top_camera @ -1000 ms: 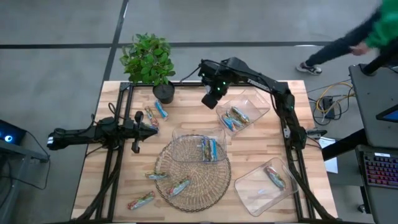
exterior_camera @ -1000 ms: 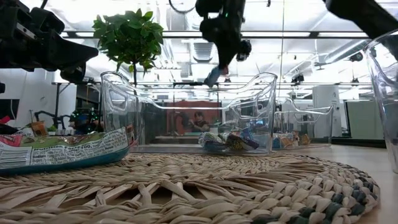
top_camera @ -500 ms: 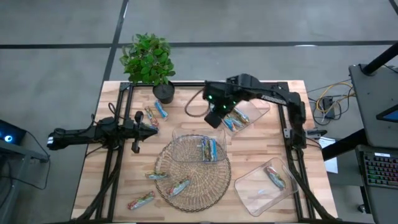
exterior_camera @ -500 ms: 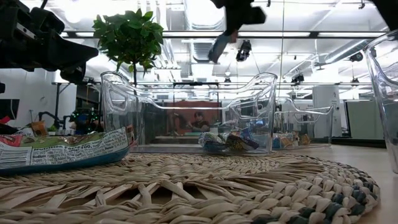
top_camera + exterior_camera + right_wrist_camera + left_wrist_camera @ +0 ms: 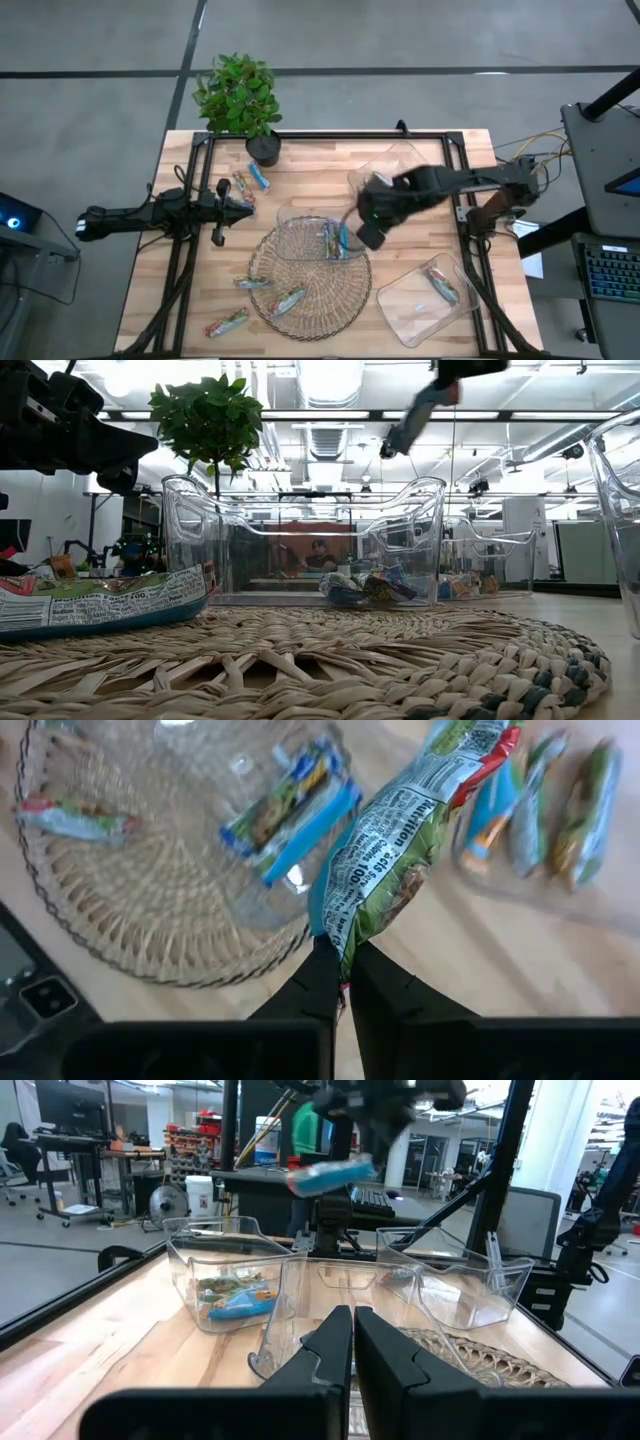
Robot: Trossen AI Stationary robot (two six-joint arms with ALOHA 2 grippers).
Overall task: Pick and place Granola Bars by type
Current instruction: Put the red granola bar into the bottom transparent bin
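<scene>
My right gripper (image 5: 366, 234) hangs above the right end of the clear middle tray (image 5: 300, 215), shut on a granola bar (image 5: 400, 850) with a green-silver, blue and red wrapper; the bar also shows in the low view (image 5: 412, 422). That tray stands on the round wicker mat (image 5: 300, 310) and holds bars (image 5: 335, 240). Loose bars lie by the plant (image 5: 250, 180), on the mat (image 5: 288, 298) and on the near left table (image 5: 228, 322). My left gripper (image 5: 247, 205) waits shut and level at the table's left. My right gripper pinches one narrow end of the bar (image 5: 338, 942) between its two fingertips. The fingers come from above, pointing steeply down. The bar hangs slanted below them (image 5: 405, 432), clear of the trays and table.
A clear tray (image 5: 400, 165) at the far right holds several bars; another (image 5: 415, 300) at the near right holds a reddish bar (image 5: 442, 285). A potted plant (image 5: 240, 100) stands at the far left. Black frame rails run along the table's left and right sides.
My right gripper has carried the bar from over the far side, beside the far right tray, toward the table's near edge, to above the middle tray's right end, and has rolled at the wrist. It stayed shut on the bar. A person at the far right has left the view.
</scene>
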